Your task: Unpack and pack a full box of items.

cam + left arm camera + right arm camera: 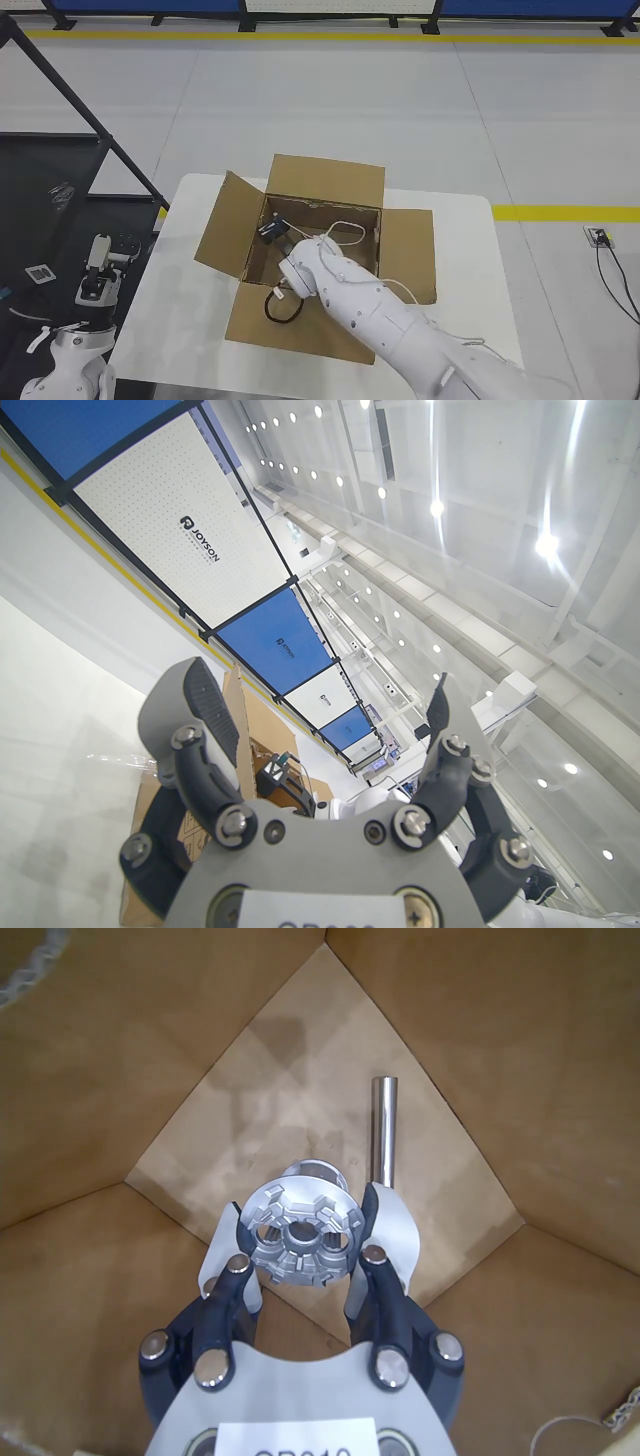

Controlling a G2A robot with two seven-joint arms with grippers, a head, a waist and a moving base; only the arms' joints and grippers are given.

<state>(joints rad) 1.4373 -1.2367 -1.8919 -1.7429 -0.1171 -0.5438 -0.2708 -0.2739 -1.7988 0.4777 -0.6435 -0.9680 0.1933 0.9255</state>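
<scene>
The top camera looks down from above the arms on the table [170, 320] and the open box [325, 175]. The left wrist camera, beside the table, tilts up toward the ceiling [475, 525], catching one flap of the box [265, 720]. The right wrist camera sits deep inside that box [450, 1003], facing its floor from close, past the right gripper [305, 1208] clamping a metal hub [300, 1248].

Bright ceiling lamps [546, 545] flare; box [450, 1028] interior shadowed.
</scene>
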